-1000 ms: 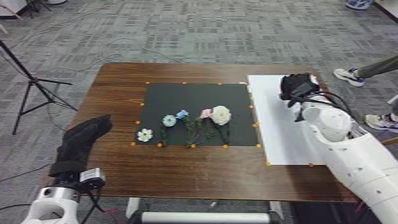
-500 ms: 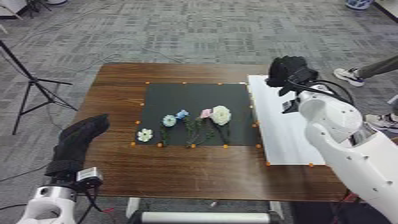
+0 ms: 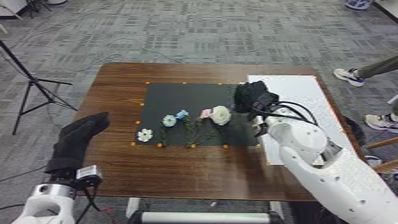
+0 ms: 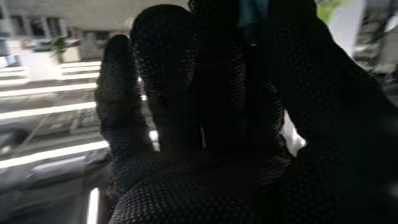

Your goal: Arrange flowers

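Note:
In the head view my right hand (image 3: 252, 97) is over the right edge of the dark mat, just right of the large white flower (image 3: 220, 115). Beside that flower lie a pink flower (image 3: 206, 113), a light blue flower (image 3: 181, 114), another pale blue flower (image 3: 169, 121) and a small white flower (image 3: 145, 135), their green stems toward the near edge. My left hand (image 3: 82, 131) is at the table's left edge with straight fingers. The right wrist view shows my right hand (image 4: 204, 125) with fingers extended and nothing held in them.
The dark mat (image 3: 163, 95) bears orange markers along its edges. A white board (image 3: 298, 90) lies to its right on the brown table (image 3: 178, 175). A black tripod (image 3: 32, 80) stands on the floor at the left.
My right hand has moved left from above the white board to the dark mat's right edge. My left hand and the flowers have stayed in place.

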### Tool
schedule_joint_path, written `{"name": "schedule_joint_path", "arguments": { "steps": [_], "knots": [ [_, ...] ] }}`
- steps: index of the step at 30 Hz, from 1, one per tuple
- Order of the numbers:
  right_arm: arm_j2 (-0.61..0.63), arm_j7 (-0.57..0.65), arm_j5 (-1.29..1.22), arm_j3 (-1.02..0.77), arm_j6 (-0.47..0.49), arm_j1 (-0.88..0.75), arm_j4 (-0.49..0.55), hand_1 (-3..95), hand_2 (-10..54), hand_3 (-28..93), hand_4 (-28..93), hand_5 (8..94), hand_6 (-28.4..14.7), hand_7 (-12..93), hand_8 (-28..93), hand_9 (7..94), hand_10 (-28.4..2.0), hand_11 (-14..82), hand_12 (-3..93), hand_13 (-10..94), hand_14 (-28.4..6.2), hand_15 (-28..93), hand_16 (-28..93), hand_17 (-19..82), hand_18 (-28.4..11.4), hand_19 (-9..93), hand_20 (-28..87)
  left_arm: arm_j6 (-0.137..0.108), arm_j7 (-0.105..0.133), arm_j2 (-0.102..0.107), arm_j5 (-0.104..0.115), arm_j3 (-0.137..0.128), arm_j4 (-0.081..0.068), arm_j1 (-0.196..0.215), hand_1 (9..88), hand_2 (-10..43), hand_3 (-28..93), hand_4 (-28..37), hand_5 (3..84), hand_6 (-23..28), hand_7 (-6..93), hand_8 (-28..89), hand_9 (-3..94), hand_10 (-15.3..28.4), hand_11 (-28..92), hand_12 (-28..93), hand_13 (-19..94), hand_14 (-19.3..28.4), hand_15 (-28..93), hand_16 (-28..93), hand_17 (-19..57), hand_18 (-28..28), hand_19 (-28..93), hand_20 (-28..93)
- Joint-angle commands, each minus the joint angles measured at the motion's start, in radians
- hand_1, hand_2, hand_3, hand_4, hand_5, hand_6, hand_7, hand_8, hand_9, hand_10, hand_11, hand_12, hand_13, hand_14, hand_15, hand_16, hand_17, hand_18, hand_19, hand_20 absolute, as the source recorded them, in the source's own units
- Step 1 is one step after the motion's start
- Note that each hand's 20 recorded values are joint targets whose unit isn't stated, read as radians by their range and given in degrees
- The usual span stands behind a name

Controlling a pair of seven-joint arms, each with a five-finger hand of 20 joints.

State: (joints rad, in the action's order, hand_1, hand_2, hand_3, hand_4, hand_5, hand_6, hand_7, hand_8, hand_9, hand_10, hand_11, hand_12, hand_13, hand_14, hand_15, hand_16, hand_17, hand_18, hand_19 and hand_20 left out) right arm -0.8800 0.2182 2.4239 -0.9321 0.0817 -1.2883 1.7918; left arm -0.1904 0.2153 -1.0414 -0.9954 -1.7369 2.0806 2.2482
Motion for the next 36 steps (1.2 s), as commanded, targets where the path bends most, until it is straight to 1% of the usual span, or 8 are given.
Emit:
{"name": "schedule_joint_path", "arguments": {
  "steps": [1,17,21,23,24,26,30,36],
  "knots": [
    [0.045,-0.024,0.03,0.01,0.049,-0.042,0.02,54.3,-9.5,65,-26,81.4,5.8,24,1,91.3,-6.8,6.7,29.1,72,-9.3,57,37,27,-21.3,63,48,0.006,-0.007,-0.002,-0.003,-0.014,0.013,0.02,26.4,-2.0,70,-18.6,49.0,-0.7,18.3,-8,45.2,12.2,19,14,35,16.9,17,2,-0.6,12.3,4,15],
    [-0.004,0.012,-0.027,-0.035,0.097,-0.079,0.0,51.6,-9.5,66,-25,80.4,5.2,24,1,89.7,-7.2,8.2,28.5,71,-9.9,57,36,26,-21.5,63,48,0.018,-0.021,-0.002,-0.003,-0.013,0.011,0.016,26.4,-2.3,70,-18.5,49.0,-0.6,18.1,-8,45.2,12.2,19,14,35,16.9,17,2,-0.6,12.3,4,15],
    [-0.011,0.015,-0.05,-0.055,0.11,-0.08,-0.002,48.0,-9.5,65,-23,76.9,3.6,23,2,84.9,-8.8,14.8,21.9,69,-10.7,58,36,26,-22.0,63,48,0.023,-0.024,-0.002,-0.005,-0.014,0.011,0.017,26.3,-2.5,71,-18.4,48.7,-0.5,18.1,-7,45.1,12.2,19,14,35,16.9,17,2,-0.6,12.3,4,15],
    [-0.01,0.007,-0.061,-0.067,0.109,-0.084,-0.003,40.7,-9.5,69,-23,72.4,2.6,21,0,80.6,-10.5,16.2,17.9,66,-11.5,58,35,25,-22.3,63,48,0.025,-0.025,-0.001,-0.004,-0.014,0.009,0.016,26.3,-2.5,71,-18.4,48.6,-0.5,18.1,-7,45.1,12.1,19,14,35,16.9,17,2,-0.6,12.3,4,15],
    [-0.011,0.001,-0.062,-0.073,0.114,-0.085,-0.004,37.1,-9.5,72,-22,70.3,2.2,21,-7,78.0,-10.7,15.9,17.4,65,-12.1,57,34,24,-22.4,63,48,0.025,-0.025,-0.001,-0.006,-0.015,0.01,0.017,26.3,-2.6,70,-18.4,48.6,-0.5,18.0,-7,45.1,12.2,19,14,35,16.9,17,2,-0.6,12.3,4,15],
    [-0.009,-0.003,-0.063,-0.077,0.119,-0.084,-0.003,33.8,-9.5,73,-22,66.5,0.7,19,-11,73.0,-11.4,14.8,16.9,63,-12.8,57,33,23,-22.7,62,47,0.026,-0.023,-0.002,-0.006,-0.015,0.011,0.018,26.2,-2.9,71,-18.3,48.5,-0.5,18.1,-7,45.0,12.1,19,14,35,16.9,17,2,-0.6,12.3,4,15],
    [-0.004,-0.011,-0.064,-0.075,0.127,-0.07,-0.003,30.3,-9.5,74,-22,62.4,-1.7,17,-11,67.6,-12.7,13.2,16.5,61,-13.4,56,33,22,-23.1,61,47,0.03,-0.018,-0.002,-0.008,-0.016,0.009,0.017,26.2,-2.9,70,-18.3,48.4,-0.5,18.1,-7,44.9,12.1,19,14,34,16.8,16,2,-0.7,12.3,4,15],
    [0.005,-0.024,-0.065,-0.094,0.15,-0.06,0.008,28.0,-9.5,74,-22,60.4,-3.2,15,-10,65.3,-13.8,12.2,16.4,59,-14.2,57,32,21,-23.5,61,47,0.03,-0.012,-0.007,-0.007,-0.018,0.011,0.023,26.1,-3.0,69,-17.5,48.3,-0.5,18.1,-8,44.6,12.0,18,14,34,16.8,16,3,-0.8,12.3,4,15]
  ]
}}
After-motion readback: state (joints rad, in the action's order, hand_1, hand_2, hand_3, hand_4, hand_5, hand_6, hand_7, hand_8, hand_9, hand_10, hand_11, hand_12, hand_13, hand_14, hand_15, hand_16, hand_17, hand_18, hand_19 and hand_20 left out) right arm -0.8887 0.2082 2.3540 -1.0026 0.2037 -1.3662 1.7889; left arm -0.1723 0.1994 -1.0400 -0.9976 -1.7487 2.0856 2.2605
